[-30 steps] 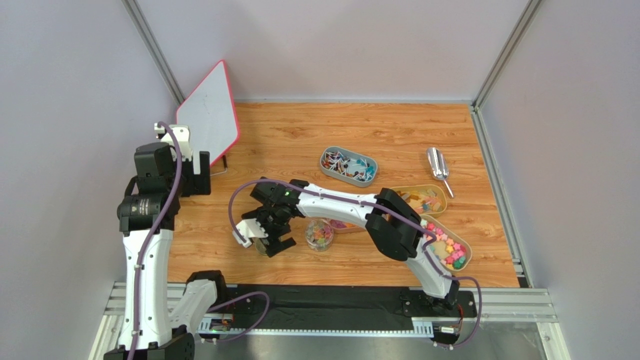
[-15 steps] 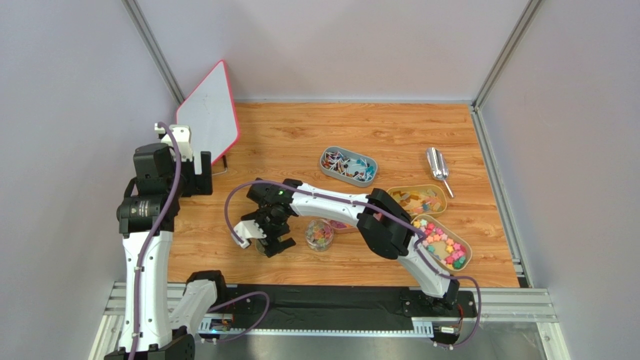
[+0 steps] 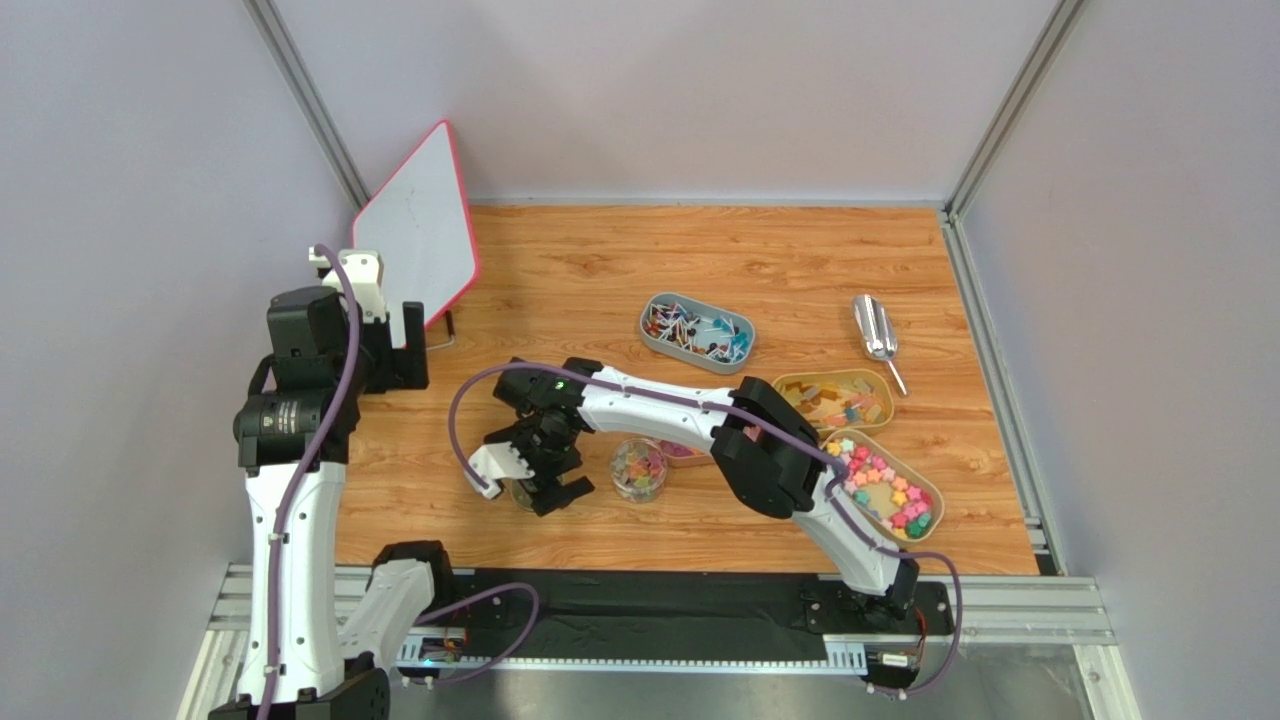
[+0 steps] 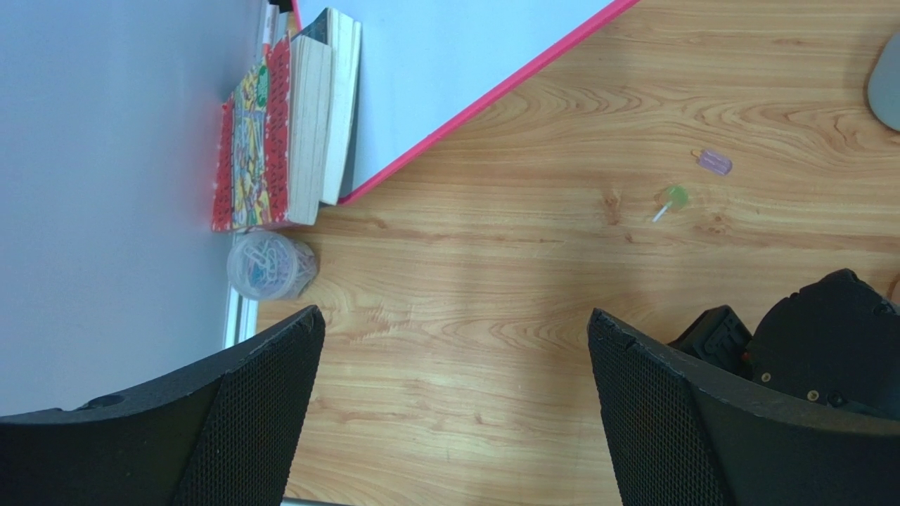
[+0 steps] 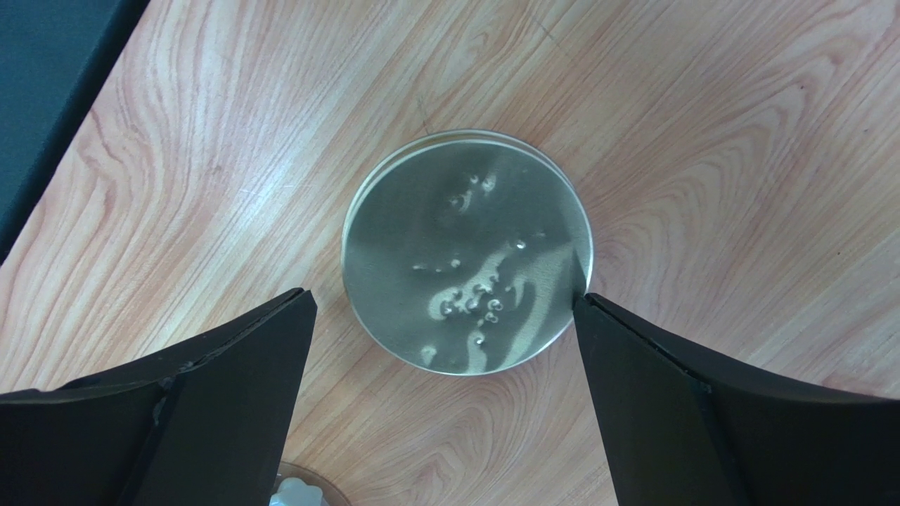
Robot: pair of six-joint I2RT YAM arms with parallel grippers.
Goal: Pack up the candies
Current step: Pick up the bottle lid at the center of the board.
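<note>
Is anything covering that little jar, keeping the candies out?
Nothing visible does. The jar stands uncovered with candies inside. The clear lid lies flat on the table beside it, under the open right hand.

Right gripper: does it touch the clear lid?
Cannot tell. Right wrist view: wood separates the lid from one right gripper finger; the other fingertip meets its rim, height unclear.

Wooden table point(image 3: 601, 270), clear jar point(image 3: 639, 470) and round lid point(image 5: 468, 250) near centre, grey tray point(image 3: 747, 348) beyond, tan trays point(image 3: 887, 405) right, metal scoop point(image 3: 876, 333) far right, whiteboard point(image 3: 418, 225) far left
</note>
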